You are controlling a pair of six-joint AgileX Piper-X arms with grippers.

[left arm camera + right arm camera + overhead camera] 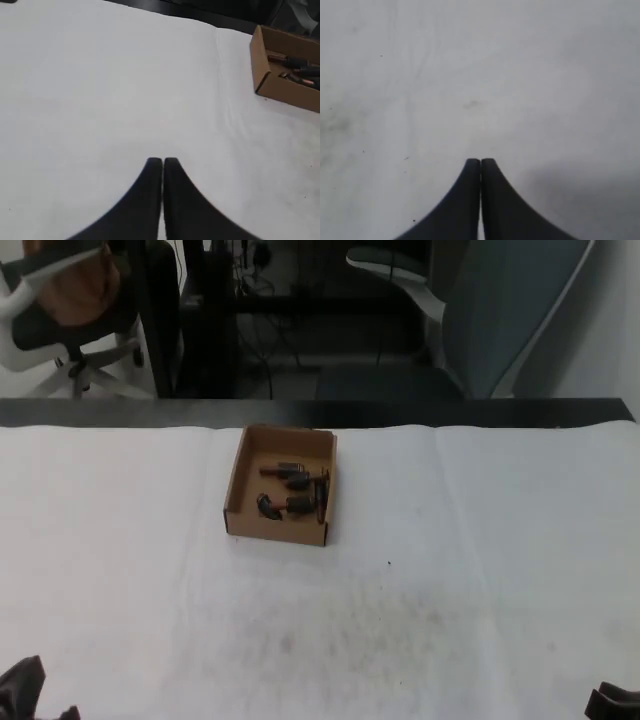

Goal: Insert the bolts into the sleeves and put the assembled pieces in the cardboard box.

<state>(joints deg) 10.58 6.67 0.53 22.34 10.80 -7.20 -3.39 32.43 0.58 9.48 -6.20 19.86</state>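
Observation:
An open cardboard box (236, 480) stands on the white bench cover, a little left of centre and towards the back. Several dark bolt-and-sleeve pieces (297, 480) lie inside it. The left wrist view has the box (272, 87) off to one side, with some of the pieces (295, 62) in it. My left gripper (162, 161) is shut with nothing held, over bare cloth well away from the box. My right gripper (480, 161) is shut and empty too, above bare, slightly smudged cloth. Dark parts of the arms show at the near left corner (25, 690) and the near right corner (612, 702).
The white cover (450, 570) spans the bench, with grey smudges near the front middle. The bench's dark far edge (400, 412) runs behind the box. Office chairs (60, 310) and cables stand on the floor beyond.

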